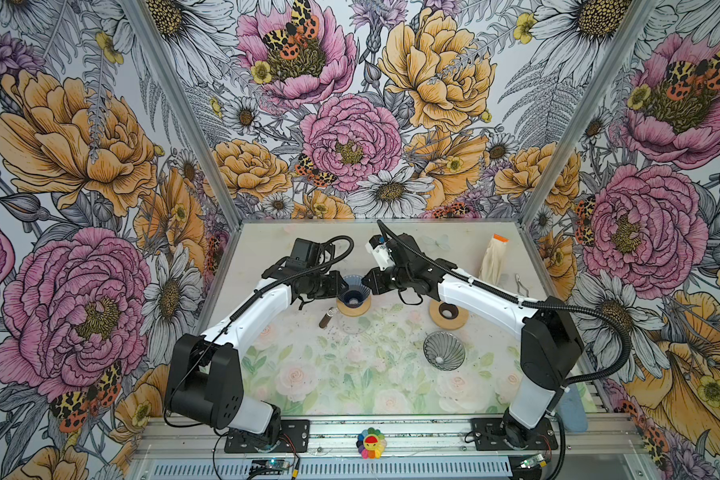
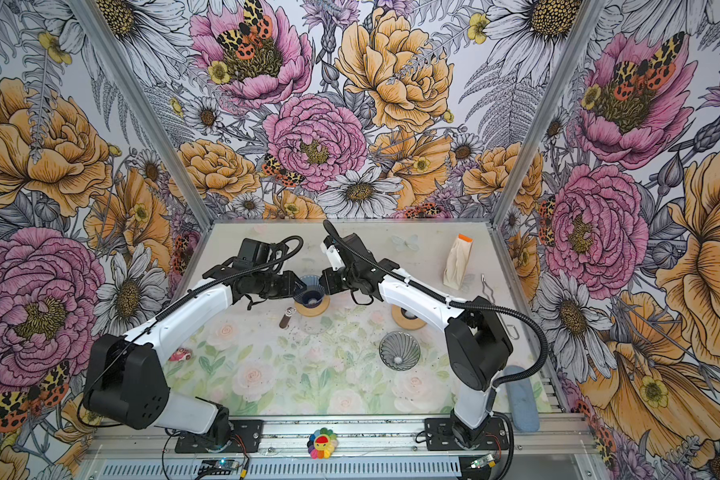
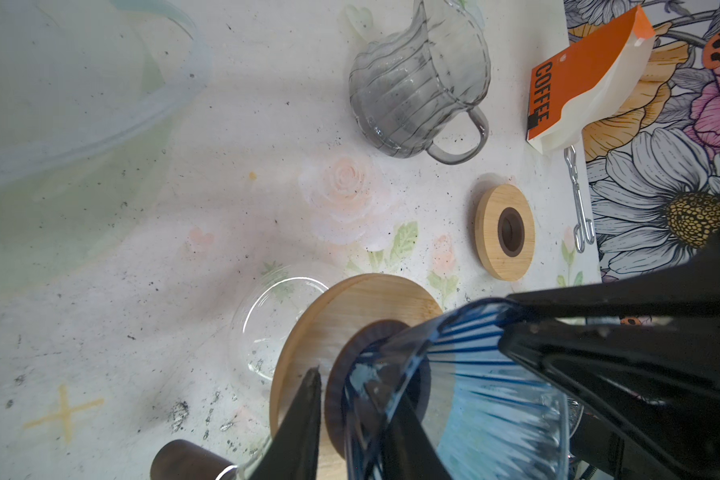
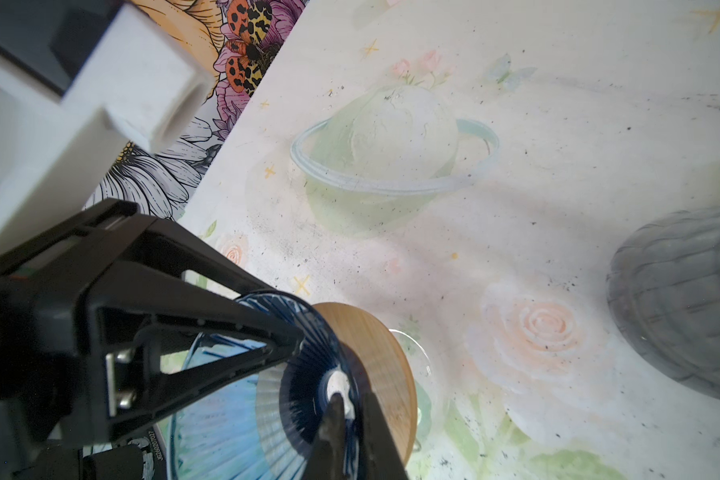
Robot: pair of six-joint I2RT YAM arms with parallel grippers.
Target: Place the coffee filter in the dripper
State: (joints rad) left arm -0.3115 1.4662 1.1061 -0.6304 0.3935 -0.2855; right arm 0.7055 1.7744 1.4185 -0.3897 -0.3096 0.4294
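A blue ribbed glass dripper sits in a wooden collar on a clear glass carafe at mid-table. My left gripper is shut on the dripper's left wall, one finger outside and one inside. From the opposite side my right gripper is shut on the dripper's wall. No loose coffee filter shows. A cream pack with an orange top marked COFFEE stands at the back right.
A grey ribbed glass jug with a handle stands right of centre, a second wooden ring behind it. Metal tongs lie by the right wall. A brown cylinder lies left of the carafe.
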